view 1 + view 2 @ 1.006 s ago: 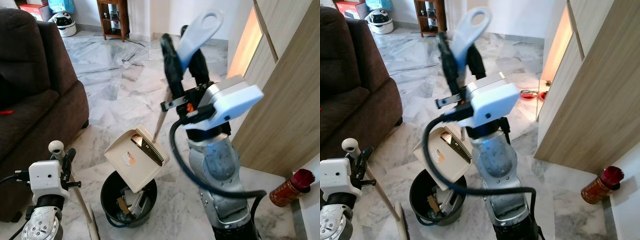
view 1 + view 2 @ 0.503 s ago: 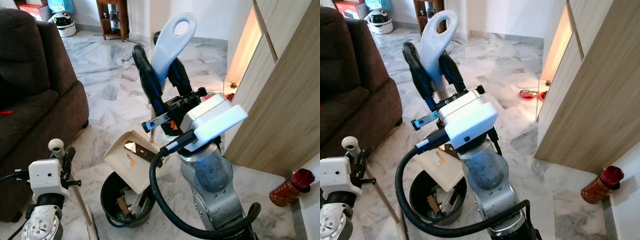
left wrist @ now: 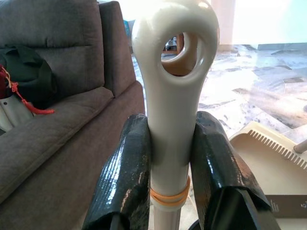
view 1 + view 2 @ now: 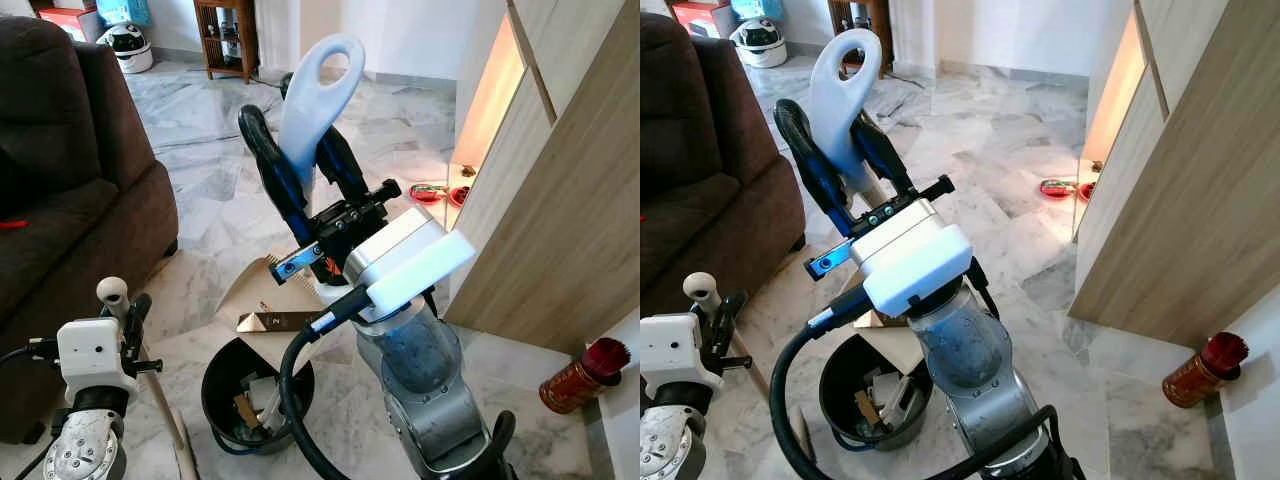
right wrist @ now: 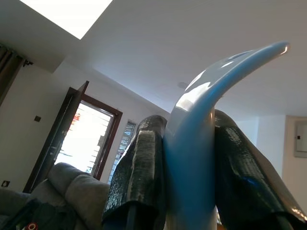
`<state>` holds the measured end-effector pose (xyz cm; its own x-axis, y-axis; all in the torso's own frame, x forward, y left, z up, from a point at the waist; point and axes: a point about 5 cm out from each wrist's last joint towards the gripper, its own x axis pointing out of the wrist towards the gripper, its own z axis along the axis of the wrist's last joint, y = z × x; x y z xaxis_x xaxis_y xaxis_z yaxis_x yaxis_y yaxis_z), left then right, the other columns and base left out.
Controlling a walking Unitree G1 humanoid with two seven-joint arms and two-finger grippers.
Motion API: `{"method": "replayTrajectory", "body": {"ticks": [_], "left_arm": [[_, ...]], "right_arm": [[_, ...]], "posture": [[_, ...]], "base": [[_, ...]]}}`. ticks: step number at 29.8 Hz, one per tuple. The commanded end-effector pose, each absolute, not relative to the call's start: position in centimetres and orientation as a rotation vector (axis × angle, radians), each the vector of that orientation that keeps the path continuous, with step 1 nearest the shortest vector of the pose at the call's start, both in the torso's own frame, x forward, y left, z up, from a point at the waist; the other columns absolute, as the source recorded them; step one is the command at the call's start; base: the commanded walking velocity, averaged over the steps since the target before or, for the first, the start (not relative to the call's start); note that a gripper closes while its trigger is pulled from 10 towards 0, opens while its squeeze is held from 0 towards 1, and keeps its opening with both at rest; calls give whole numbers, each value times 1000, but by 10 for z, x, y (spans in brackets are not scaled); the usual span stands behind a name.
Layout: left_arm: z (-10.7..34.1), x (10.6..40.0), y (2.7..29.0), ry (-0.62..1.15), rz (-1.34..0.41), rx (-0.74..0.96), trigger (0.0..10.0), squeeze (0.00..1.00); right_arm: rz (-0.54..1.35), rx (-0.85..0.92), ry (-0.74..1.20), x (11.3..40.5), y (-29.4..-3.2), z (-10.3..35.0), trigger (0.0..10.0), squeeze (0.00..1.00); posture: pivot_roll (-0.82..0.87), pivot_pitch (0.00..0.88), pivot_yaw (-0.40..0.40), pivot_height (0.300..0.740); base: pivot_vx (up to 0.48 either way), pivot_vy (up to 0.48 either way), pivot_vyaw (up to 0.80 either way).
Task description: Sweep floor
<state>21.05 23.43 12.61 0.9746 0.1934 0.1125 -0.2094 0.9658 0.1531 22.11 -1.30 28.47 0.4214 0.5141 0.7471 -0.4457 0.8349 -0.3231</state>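
Observation:
My right gripper (image 4: 285,120) is raised in front of me, shut on the pale blue-white looped handle (image 4: 305,125) of a dustpan. The beige pan (image 4: 262,300) hangs low and tilted, its inner face in view, just over the far rim of a black bin (image 4: 222,378) that holds paper scraps. In the right wrist view both black fingers (image 5: 139,167) press the handle (image 5: 192,143). Low at my left, my left gripper (image 4: 125,308) is shut on the cream broom handle (image 4: 112,293). The left wrist view has its looped top (image 3: 172,96) between the fingers, and the pan (image 3: 268,163) beyond.
A brown sofa (image 4: 70,180) fills the left side. A wooden cabinet wall (image 4: 570,200) runs along the right, with a red can (image 4: 580,375) at its foot and red items (image 4: 435,190) on the marble floor farther on. A wooden shelf (image 4: 225,35) stands far back.
My right arm has swung left with the dustpan handle. The pan has stayed tilted at the bin's far rim, its face still showing. The left arm has stayed still.

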Motion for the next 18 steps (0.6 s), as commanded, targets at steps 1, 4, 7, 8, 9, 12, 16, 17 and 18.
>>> {"method": "replayTrajectory", "body": {"ticks": [1,4,7,8,9,12,16,17,18], "left_arm": [[133,211,235,-123,208,168,10000,0],[133,211,234,-125,205,166,10000,0],[133,212,234,-127,205,164,10000,0],[133,212,233,-128,204,163,10000,0],[133,212,233,-129,204,163,10000,0],[133,212,233,-132,203,161,10000,0],[133,212,233,-133,201,162,10000,0],[133,212,233,-133,201,162,10000,0],[133,212,232,-133,201,162,10000,0]], "right_arm": [[612,-79,-1066,210,-15,297,10000,0],[602,-87,-1066,211,-16,296,10000,0],[588,-91,-1075,212,-18,298,10000,0],[586,-91,-1077,212,-18,298,10000,0],[585,-92,-1077,212,-18,298,10000,0],[578,-102,-1088,211,-18,299,10000,0],[559,-117,-1113,210,-19,301,10000,0],[559,-117,-1113,210,-19,301,10000,0],[558,-120,-1116,209,-19,301,10000,0]], "posture": [[41,96,3,740],[41,96,3,740],[39,95,0,740],[39,95,0,740],[39,95,0,740],[39,96,0,740],[39,95,-2,740],[39,95,-2,740],[39,95,-2,740]], "base": [[0,0,0],[0,0,0],[0,0,0],[0,0,0],[0,0,0],[0,0,0],[0,0,0],[0,0,0],[0,0,0]]}}
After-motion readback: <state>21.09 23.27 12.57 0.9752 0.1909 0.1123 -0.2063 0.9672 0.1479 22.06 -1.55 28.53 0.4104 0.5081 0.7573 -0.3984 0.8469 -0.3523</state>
